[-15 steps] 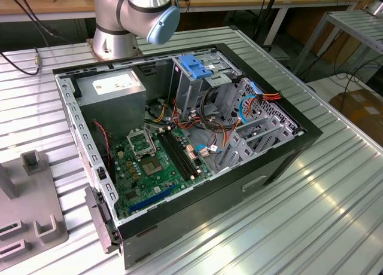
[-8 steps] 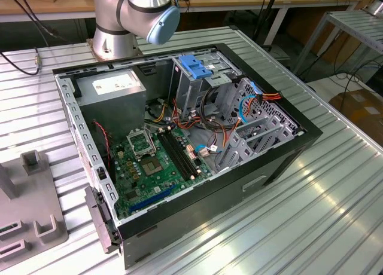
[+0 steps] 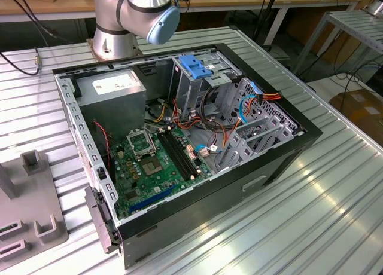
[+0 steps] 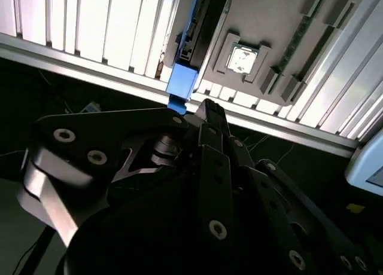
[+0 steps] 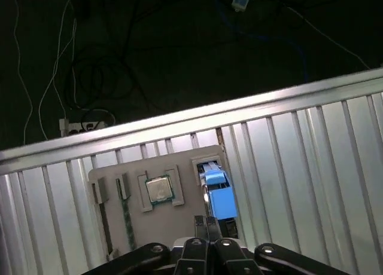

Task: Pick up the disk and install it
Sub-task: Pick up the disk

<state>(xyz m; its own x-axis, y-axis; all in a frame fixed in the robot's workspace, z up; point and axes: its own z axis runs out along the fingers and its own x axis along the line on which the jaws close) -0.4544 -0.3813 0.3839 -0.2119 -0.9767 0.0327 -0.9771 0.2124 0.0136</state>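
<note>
In the exterior view, locate the open computer case [image 3: 281, 167] lying on the ribbed metal worktop [image 3: 335, 215], with the arm [image 3: 134, 12] rising from its base behind the case. Inside, note the green motherboard [image 3: 149, 167], the grey power-supply box [image 3: 114, 89] with its white sticker, and the blue latch [image 3: 194, 66] on top of the drive cage. A grey fixture tray [image 3: 36, 209] sits on the worktop at the exterior view's left, apart from the case. In the first wrist view, observe the gripper [image 5: 206, 222] over that tray [image 5: 179, 158]: the fingers [image 5: 200, 224] are pressed together with nothing between them. The disk [image 5: 220, 197] stands on edge in a slot of the tray, its blue side bracket facing the camera, just beside the fingertips (you cannot tell whether they touch it). A processor chip [image 5: 158, 189] rests in the neighbouring recess, and a memory stick [image 5: 127, 218] lies in a slot on the chip's far side from the disk. In the second wrist view, confirm the same arrangement: the gripper [image 4: 210, 115] shows its dark linkages with the tips closed against each other, the disk [image 4: 181, 81] sits in its slot just beside them, and the processor chip [image 4: 242, 60] lies in the tray [image 4: 269, 18] near the disk.
</note>
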